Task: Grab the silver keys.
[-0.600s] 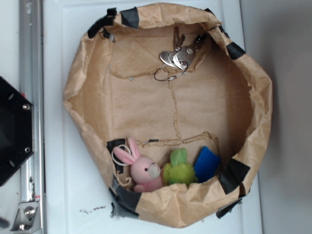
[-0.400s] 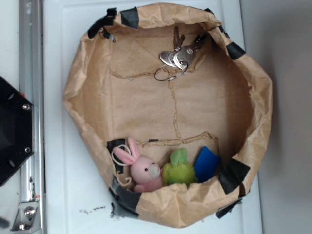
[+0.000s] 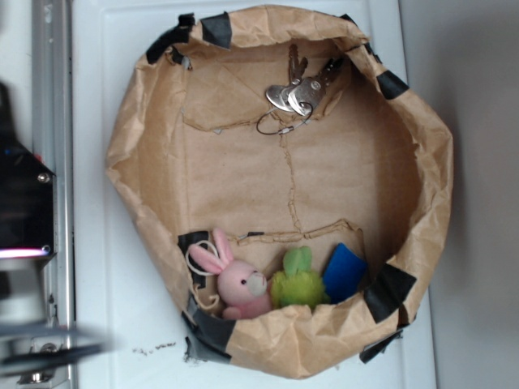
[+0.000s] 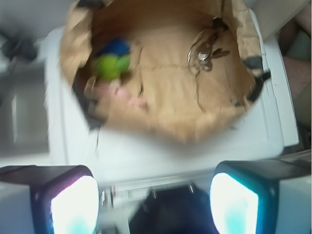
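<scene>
In the view from above, the robot arm (image 3: 28,267) is a dark blur at the far left, outside the brown paper bag (image 3: 130,162), which lies open on the white table (image 3: 97,49). Inside the bag, a pink bunny (image 3: 237,284), a green fuzzy toy (image 3: 298,284) and a blue thing (image 3: 344,271) sit in a row along the bottom edge, and the silver keys (image 3: 298,91) lie alone near the top edge, well apart from the toys. In the wrist view the gripper (image 4: 155,207) has its two fingers (image 4: 73,209) spread wide apart with nothing between them, and the keys (image 4: 202,52) show blurry at the upper right inside the bag.
</scene>
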Tool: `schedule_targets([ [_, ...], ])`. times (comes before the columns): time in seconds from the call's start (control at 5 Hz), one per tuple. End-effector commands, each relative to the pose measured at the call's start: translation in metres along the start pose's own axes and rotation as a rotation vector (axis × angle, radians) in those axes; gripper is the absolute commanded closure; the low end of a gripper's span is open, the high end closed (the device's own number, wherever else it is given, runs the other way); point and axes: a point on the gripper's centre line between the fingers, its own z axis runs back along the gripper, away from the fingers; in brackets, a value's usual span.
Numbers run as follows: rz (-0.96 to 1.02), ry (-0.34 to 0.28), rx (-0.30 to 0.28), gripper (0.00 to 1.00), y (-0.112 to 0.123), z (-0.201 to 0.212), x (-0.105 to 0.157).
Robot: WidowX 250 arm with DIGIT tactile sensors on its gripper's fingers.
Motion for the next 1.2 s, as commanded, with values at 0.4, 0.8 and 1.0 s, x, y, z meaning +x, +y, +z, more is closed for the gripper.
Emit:
schedule_targets([
  [0.4, 0.070, -0.296, 0.008, 0.00, 0.040, -0.079, 0.085],
  [0.8, 0.089, -0.296, 0.044, 0.00, 0.040, -0.124, 0.102],
  [1.0, 0.139, -0.237, 0.010, 0.00, 0.040, -0.137, 0.116],
])
